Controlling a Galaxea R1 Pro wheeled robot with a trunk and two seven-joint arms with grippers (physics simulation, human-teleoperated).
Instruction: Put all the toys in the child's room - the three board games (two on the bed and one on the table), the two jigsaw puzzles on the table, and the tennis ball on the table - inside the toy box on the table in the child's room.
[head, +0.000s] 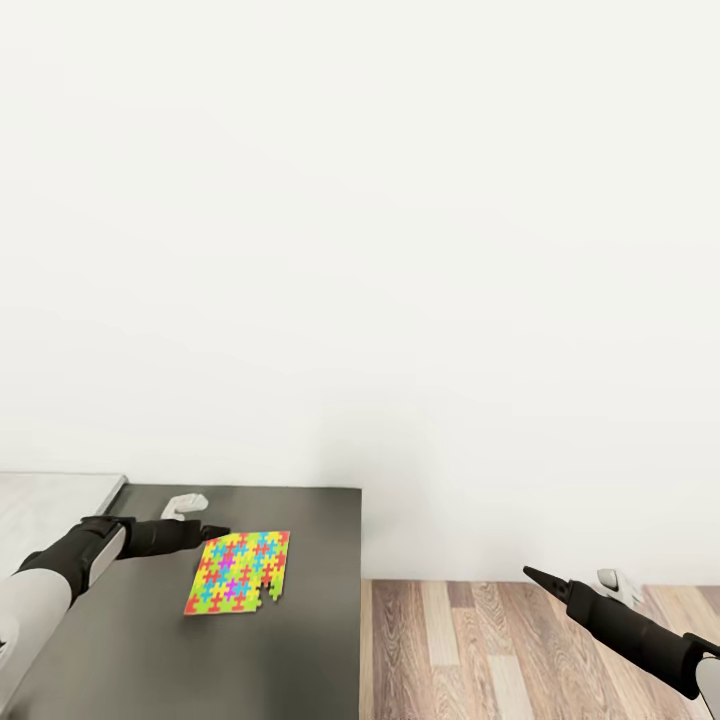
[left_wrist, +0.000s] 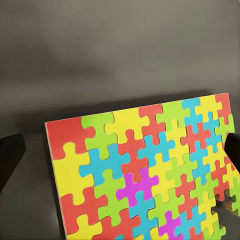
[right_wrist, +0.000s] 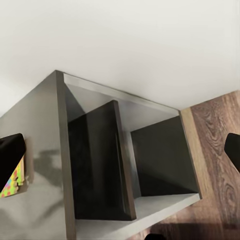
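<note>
Head view cut off the table (head: 300, 640); puzzle (head: 240, 572) lay flat, long side running left to right; left gripper (head: 205, 532) and right gripper (head: 545, 577) both spread, empty.

A plain white wall (head: 400, 220) rises behind a dark bench (head: 300, 640). Wood-plank floor (head: 480, 650) lies beside it. The bench's open side shows two compartments split by a level shelf (right_wrist: 122, 160).

Cut-off and unclear parts

The puzzle (left_wrist: 150, 170) runs out of the left wrist picture at its lower edge. In the head view the table (head: 300, 640) is cut by the bottom edge, and the spread of the left gripper (head: 212, 531) cannot be told.
</note>
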